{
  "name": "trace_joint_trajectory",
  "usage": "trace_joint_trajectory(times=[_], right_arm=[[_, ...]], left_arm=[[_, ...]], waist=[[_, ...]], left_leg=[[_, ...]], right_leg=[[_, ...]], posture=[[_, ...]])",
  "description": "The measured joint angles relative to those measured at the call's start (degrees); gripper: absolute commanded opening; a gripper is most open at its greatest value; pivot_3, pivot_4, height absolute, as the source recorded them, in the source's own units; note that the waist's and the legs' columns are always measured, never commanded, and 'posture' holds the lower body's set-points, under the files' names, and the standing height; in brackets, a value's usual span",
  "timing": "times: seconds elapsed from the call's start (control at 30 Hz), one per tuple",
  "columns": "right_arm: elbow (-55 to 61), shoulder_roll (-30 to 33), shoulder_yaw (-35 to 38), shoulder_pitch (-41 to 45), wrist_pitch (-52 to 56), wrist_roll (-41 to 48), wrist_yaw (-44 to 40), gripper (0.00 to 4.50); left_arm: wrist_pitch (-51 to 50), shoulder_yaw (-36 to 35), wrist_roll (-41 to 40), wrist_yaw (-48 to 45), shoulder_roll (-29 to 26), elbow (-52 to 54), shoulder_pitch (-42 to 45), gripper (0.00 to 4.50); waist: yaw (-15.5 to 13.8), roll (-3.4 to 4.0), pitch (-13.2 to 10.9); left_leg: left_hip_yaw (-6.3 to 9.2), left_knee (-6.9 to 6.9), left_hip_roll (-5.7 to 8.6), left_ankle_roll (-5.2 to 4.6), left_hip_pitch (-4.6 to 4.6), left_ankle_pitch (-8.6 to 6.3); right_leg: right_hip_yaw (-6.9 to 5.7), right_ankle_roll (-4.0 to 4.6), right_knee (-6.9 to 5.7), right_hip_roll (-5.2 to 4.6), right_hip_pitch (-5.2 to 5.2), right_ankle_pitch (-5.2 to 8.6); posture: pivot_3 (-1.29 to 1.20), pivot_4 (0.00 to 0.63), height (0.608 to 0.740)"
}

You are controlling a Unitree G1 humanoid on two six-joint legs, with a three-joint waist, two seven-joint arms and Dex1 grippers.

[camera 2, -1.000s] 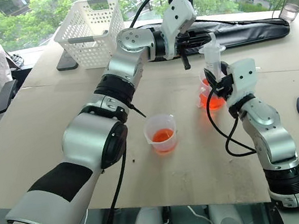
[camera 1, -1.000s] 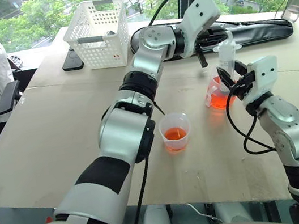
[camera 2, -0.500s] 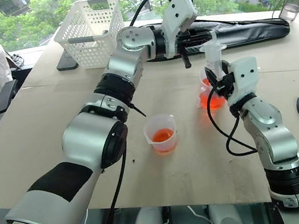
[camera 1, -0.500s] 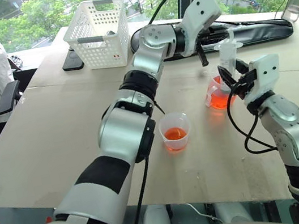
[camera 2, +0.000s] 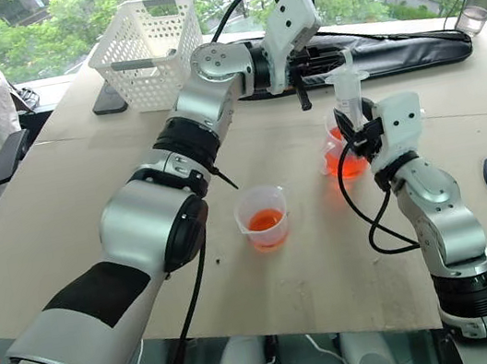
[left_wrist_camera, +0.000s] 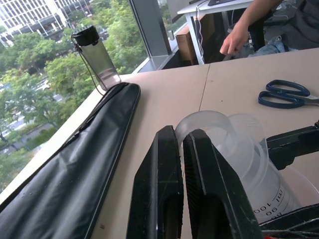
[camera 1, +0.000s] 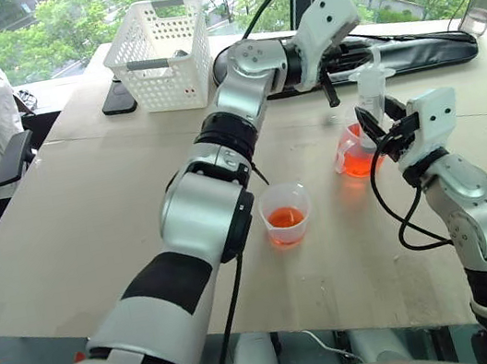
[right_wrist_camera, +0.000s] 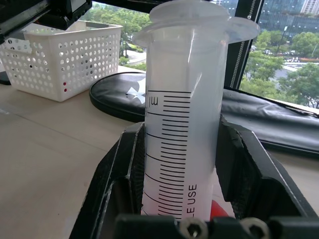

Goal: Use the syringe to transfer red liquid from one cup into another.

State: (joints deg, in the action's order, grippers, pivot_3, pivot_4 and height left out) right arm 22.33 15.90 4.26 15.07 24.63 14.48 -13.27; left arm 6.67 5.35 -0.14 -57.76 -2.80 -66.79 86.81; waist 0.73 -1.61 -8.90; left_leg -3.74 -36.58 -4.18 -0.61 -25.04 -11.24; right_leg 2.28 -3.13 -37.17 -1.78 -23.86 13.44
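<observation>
Right wrist view: syringe (right_wrist_camera: 182,124) tip hidden, right end effector (right_wrist_camera: 179,164) grasping barrel

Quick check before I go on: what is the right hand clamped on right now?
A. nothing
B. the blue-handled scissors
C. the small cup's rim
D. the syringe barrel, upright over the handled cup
D: the right hand grips the syringe by its graduated barrel, upright above the handled cup.
</observation>
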Motion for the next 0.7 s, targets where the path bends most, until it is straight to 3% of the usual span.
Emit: trace_joint_trajectory(times=[0.7], right_arm=[[0.4,-0.1,0.0,-0.7,0.0,-0.1,0.1,1.60]], left_arm=[[0.0,-0.3,0.0,0.0,0.0,-0.5,0.5,0.00]], waist=[[-0.1,0.00,0.0]], left_leg=[[0.01,0.00,0.00,0.00,0.00,0.00]], right_leg=[[-0.01,0.00,0.00,0.00,0.00,0.00]], posture=[[0.00,0.150,0.724]])
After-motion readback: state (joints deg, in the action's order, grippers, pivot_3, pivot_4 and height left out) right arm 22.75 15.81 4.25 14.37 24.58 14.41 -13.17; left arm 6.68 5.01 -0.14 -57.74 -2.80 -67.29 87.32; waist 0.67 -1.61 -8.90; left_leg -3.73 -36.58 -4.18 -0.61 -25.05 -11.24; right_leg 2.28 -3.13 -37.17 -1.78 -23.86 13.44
